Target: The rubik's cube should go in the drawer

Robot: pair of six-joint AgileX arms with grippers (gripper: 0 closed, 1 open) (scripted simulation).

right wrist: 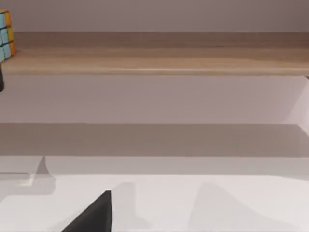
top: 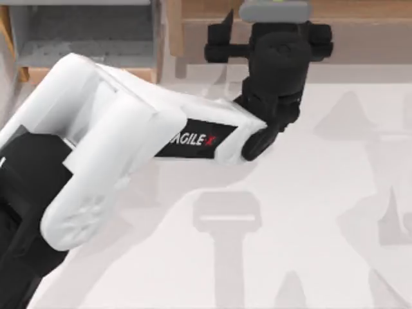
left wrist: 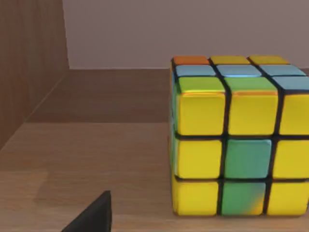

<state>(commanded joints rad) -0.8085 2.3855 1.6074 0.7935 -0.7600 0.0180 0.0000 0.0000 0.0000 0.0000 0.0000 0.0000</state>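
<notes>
The rubik's cube [left wrist: 241, 140] stands on a wooden shelf board [left wrist: 96, 154], mostly yellow with green tiles down the middle and blue ones on top. It sits close in front of my left gripper [top: 273, 29], slightly to one side of it; the gripper is open and holds nothing. One dark fingertip [left wrist: 91, 217] shows at the wrist view's edge. The cube [right wrist: 5, 34] also appears far off on the shelf in the right wrist view. The drawer [top: 84, 32] stands open at the table's back left, its grey interior bare. My right gripper is open over the white table, one fingertip [right wrist: 91, 217] showing.
The long brown shelf unit [top: 360, 13] runs along the back of the table, right of the drawer. Its side wall [left wrist: 29, 63] rises near the cube. My left arm [top: 116, 141] stretches across the table's left half. Bare white table [top: 322, 193] lies to the right.
</notes>
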